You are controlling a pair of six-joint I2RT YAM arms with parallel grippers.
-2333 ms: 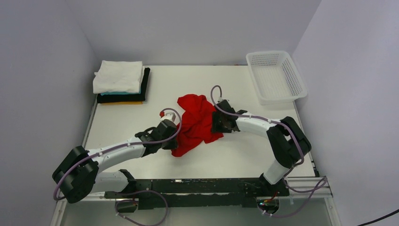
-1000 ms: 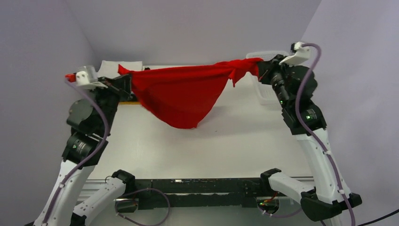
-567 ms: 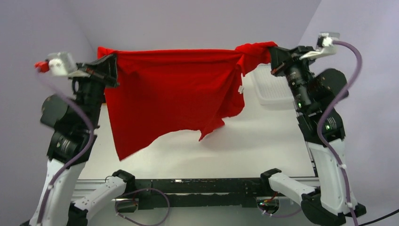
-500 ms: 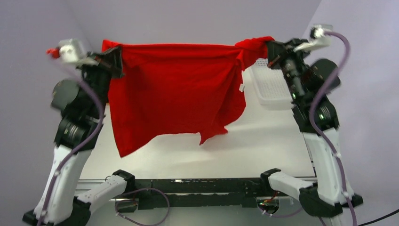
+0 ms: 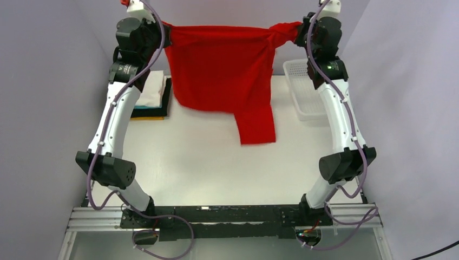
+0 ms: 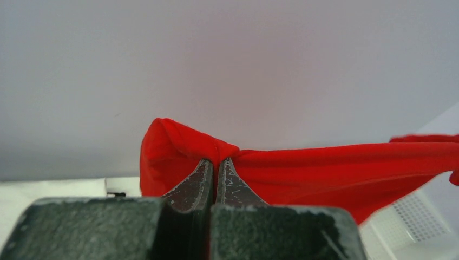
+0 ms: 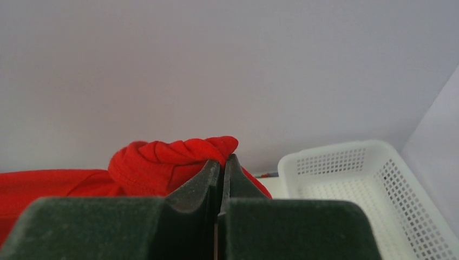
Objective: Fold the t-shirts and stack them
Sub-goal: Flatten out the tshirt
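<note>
Between lilac walls (image 5: 48, 81), white table (image 5: 205, 168), red t-shirt (image 5: 216, 65)

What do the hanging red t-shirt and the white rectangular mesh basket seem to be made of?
The red t-shirt: soft matte cloth, probably cotton; it hangs in loose folds and bunches at its held corners. The white mesh basket: likely rigid moulded plastic, smooth, with even rows of holes.
</note>
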